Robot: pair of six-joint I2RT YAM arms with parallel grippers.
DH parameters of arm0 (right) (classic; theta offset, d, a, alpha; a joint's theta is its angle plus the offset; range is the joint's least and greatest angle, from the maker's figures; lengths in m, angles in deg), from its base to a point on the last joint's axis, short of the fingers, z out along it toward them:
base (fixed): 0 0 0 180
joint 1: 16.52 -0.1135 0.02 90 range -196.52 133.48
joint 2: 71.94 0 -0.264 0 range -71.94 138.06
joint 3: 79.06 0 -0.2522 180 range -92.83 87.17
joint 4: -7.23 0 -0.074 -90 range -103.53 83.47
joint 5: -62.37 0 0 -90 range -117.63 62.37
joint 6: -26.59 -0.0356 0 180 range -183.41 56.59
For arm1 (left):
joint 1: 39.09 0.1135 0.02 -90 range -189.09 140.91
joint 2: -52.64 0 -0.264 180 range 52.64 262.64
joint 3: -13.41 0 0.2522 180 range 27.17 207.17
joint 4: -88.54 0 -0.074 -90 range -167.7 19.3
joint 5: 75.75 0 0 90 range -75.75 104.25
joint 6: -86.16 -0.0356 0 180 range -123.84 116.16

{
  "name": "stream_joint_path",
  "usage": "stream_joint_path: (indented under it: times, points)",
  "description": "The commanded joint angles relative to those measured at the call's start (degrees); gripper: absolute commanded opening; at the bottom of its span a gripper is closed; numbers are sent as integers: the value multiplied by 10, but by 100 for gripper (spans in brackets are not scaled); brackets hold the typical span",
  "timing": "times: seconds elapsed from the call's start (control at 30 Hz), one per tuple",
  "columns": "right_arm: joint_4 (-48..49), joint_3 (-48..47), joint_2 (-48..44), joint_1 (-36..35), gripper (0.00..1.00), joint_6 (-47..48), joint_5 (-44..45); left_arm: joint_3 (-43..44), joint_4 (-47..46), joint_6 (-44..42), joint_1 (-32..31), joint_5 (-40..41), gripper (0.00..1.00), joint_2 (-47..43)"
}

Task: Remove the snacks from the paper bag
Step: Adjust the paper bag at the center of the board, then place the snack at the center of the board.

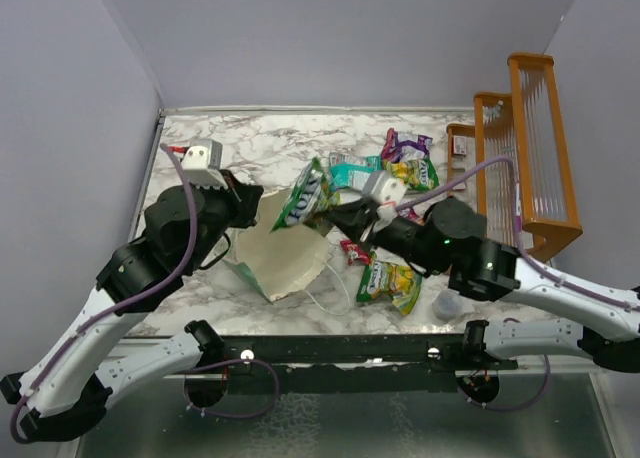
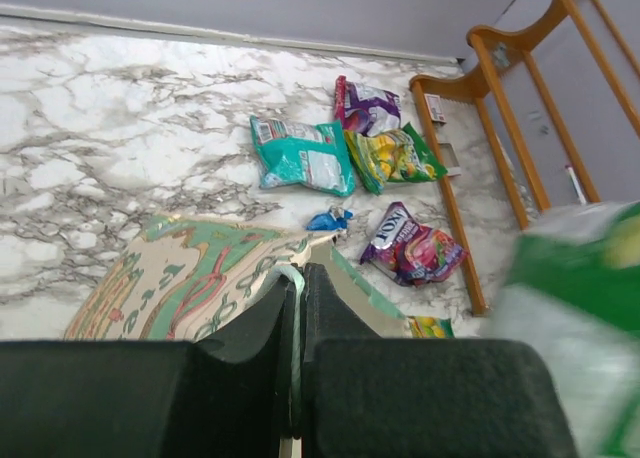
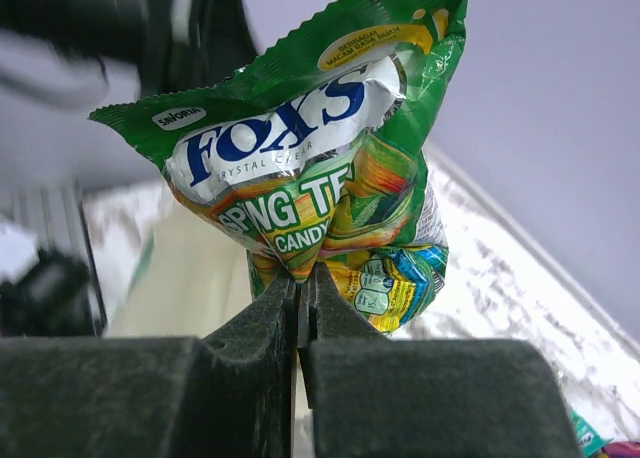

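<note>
The mint-green paper bag (image 1: pixel 283 261) is held up by its rim with its white mouth facing up. My left gripper (image 1: pixel 250 214) is shut on the bag's rim, whose edge shows between the jaws in the left wrist view (image 2: pixel 297 283). My right gripper (image 1: pixel 338 214) is shut on a green Fox's candy packet (image 1: pixel 303 194) and holds it in the air above the bag mouth; the packet also shows in the right wrist view (image 3: pixel 320 168). Other snacks lie on the table: a teal packet (image 2: pixel 300 156), a purple one (image 2: pixel 368 106), a yellow-green one (image 2: pixel 395 156) and a purple-pink one (image 2: pixel 412 246).
A green-yellow packet (image 1: pixel 390 284) lies at the front right, next to a small grey cap (image 1: pixel 445 305). A small blue wrapper (image 2: pixel 328 219) lies by the bag. An orange wooden rack (image 1: pixel 525 148) stands along the right wall.
</note>
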Motion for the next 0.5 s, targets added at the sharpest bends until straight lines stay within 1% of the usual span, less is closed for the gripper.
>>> stream_joint_path:
  times: [0.0, 0.07, 0.13, 0.17, 0.23, 0.3, 0.33, 0.37, 0.47]
  points:
    - [-21, -103, -40, -2, 1, -88, 96, 44, -24, -50, -3, 25, 0, 77]
    - [-23, -109, -54, -2, 1, -105, 111, 53, -34, -59, -3, 19, 0, 109]
    - [-24, -91, -69, -2, 1, -105, 159, 63, -47, -62, -4, 23, 0, 132]
    - [-24, -76, -75, -2, 1, -96, 197, 71, -52, -64, -3, 27, 0, 144]
    - [-29, -48, -79, -2, 1, -81, 314, 94, -68, -69, 1, 29, 0, 167]
    - [-40, -23, -78, -2, 1, -77, 429, 128, -76, -66, 13, 11, 0, 199]
    - [-42, -9, -80, -3, 1, -78, 467, 146, -77, -62, 22, -5, 0, 214]
    - [-43, 3, -85, -2, 1, -78, 492, 164, -78, -59, 29, -15, 0, 229]
    - [-40, 34, -107, -2, 1, -85, 526, 209, -76, -58, 60, -40, 0, 258]
